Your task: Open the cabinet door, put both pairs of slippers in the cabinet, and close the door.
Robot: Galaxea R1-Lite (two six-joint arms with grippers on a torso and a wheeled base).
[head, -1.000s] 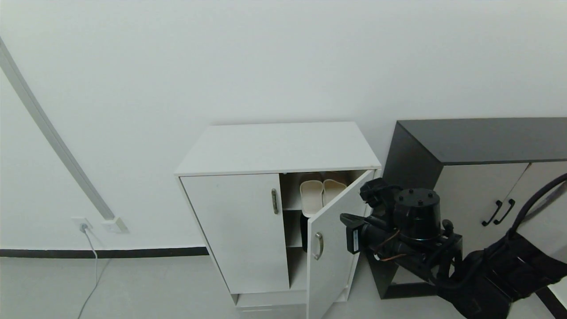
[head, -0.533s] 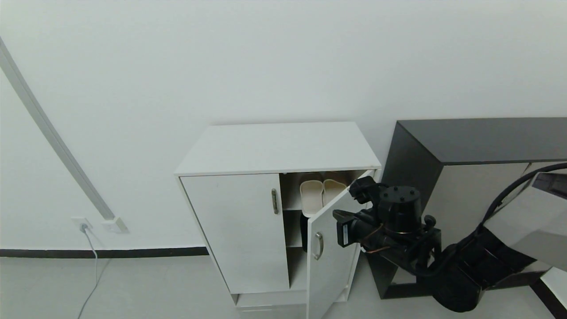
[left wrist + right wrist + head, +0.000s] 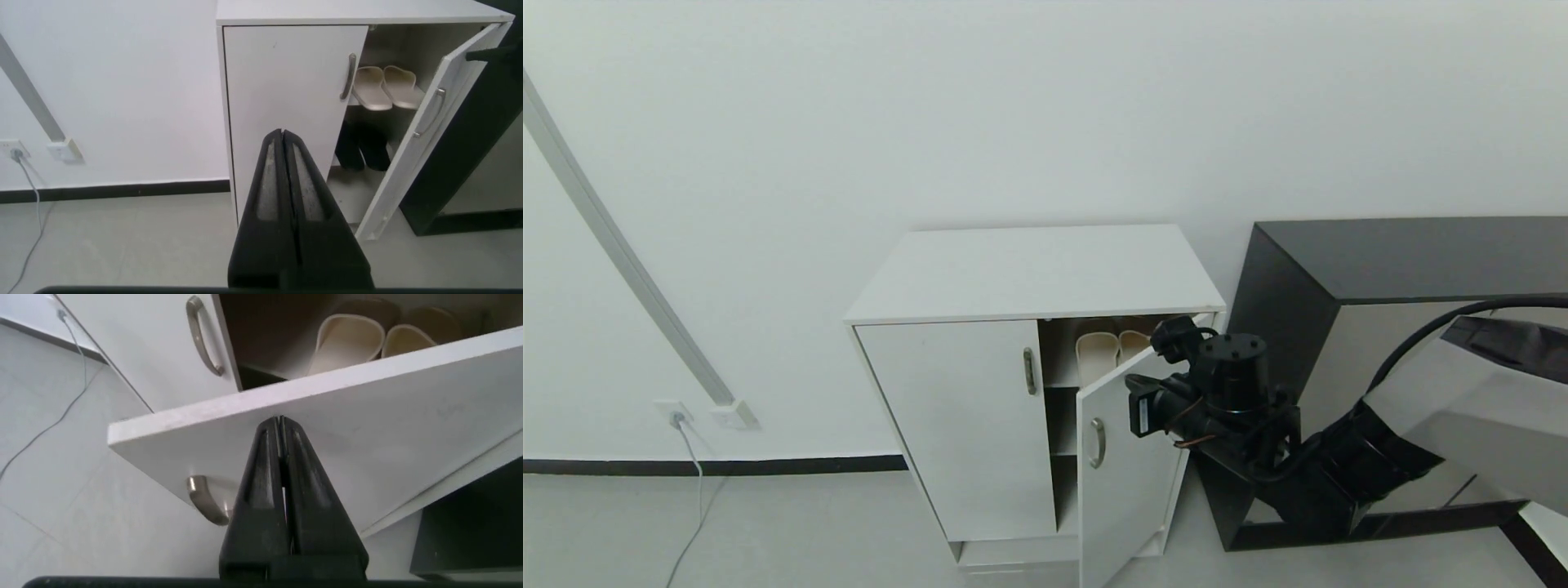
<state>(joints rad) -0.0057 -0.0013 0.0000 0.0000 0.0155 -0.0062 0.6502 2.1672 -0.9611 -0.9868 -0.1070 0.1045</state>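
Observation:
The white cabinet point(image 3: 1029, 273) stands against the wall with its left door point(image 3: 956, 425) shut and its right door point(image 3: 1123, 474) partly open. A beige pair of slippers point(image 3: 1104, 349) lies on the upper shelf. A dark pair point(image 3: 364, 147) stands on the shelf below. My right gripper point(image 3: 282, 426) is shut, its tips against the outer face of the right door point(image 3: 392, 416) above the handle point(image 3: 208, 505). My left gripper point(image 3: 282, 137) is shut and holds nothing, some way off in front of the left door point(image 3: 286, 82).
A dark grey cabinet point(image 3: 1380, 253) stands close on the right, just behind my right arm. A wall socket with a cable point(image 3: 678, 420) and a slanted conduit point(image 3: 613, 245) are on the left. Bare floor point(image 3: 768, 531) lies before the cabinet's left half.
My right arm has moved left against the right door. The door has swung further toward shut, and less of the beige slippers shows.

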